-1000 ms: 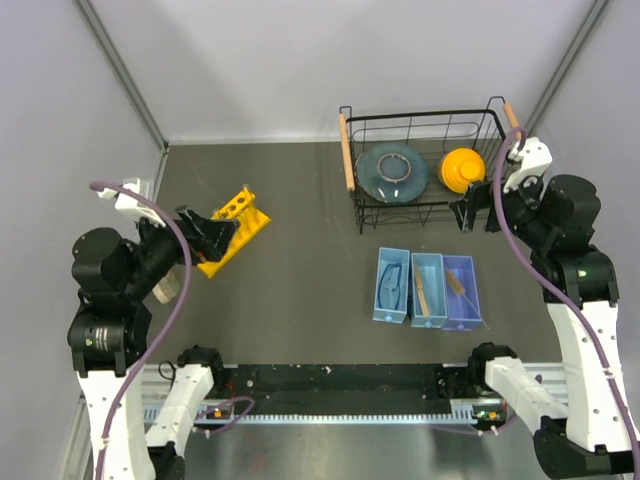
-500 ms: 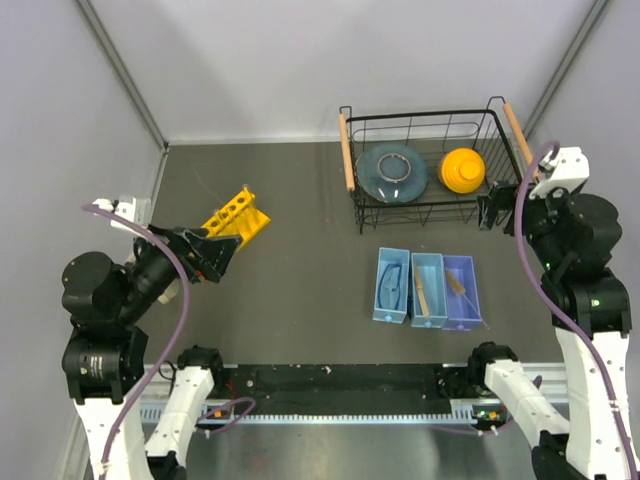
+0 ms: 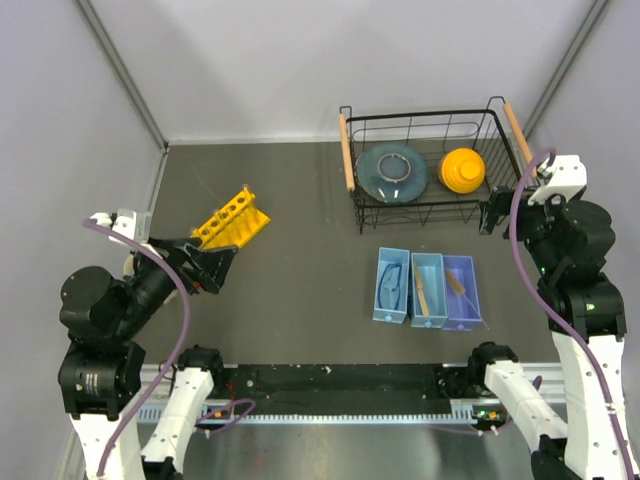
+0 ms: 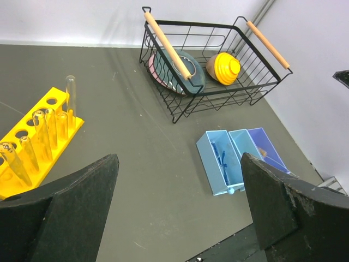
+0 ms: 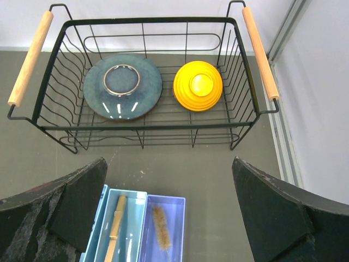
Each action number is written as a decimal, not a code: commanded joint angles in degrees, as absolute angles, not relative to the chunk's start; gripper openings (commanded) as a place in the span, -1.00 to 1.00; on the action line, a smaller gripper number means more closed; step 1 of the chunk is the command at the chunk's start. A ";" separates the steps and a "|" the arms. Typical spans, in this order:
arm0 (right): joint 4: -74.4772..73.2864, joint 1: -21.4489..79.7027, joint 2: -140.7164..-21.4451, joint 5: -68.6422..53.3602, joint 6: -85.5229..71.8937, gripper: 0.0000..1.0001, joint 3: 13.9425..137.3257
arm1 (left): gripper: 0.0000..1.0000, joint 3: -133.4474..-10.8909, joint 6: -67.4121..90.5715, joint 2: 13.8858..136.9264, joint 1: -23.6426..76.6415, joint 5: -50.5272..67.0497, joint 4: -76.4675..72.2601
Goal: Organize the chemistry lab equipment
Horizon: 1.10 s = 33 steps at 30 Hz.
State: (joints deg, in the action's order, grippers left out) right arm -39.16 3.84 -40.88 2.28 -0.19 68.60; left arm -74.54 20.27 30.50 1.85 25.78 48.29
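The yellow six-hole rack (image 3: 232, 218) lies on the dark table at the left and holds several thin glass tubes (image 4: 44, 126); the left wrist view shows it too (image 4: 32, 150). My left gripper (image 3: 212, 265) is open and empty, hanging just near of the rack. The blue-rimmed safety glasses (image 3: 392, 285) lie in the left blue bin. The tan wooden clamp (image 5: 114, 226) lies in the middle bin (image 3: 428, 290). My right gripper (image 3: 488, 212) is open and empty, above the table by the basket's near right corner.
A black wire basket (image 3: 352, 200) with wooden handles stands at the back right, holding a blue plate (image 3: 392, 173) and a yellow bowl (image 3: 462, 170). A purple bin (image 3: 462, 292) holds a brush (image 5: 162, 226). Grey walls close in on both sides.
My left gripper has drawn back from the rack toward the near side. My right gripper has pulled back to the right, away from the basket's front.
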 commanded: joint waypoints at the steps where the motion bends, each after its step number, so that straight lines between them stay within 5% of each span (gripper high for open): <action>1: -37.53 3.08 -40.26 2.90 -0.26 0.98 68.47 | 0.98 -73.65 18.55 29.53 2.02 24.44 47.46; 33: -39.20 2.64 -37.35 -5.98 -0.35 0.97 65.48 | 0.98 -73.12 15.64 25.75 2.81 18.63 48.87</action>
State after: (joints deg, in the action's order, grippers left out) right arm -40.34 3.46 -38.02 -5.28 -0.14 65.87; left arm -71.94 16.10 25.39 2.59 18.55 51.07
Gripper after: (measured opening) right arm 0.987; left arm 0.990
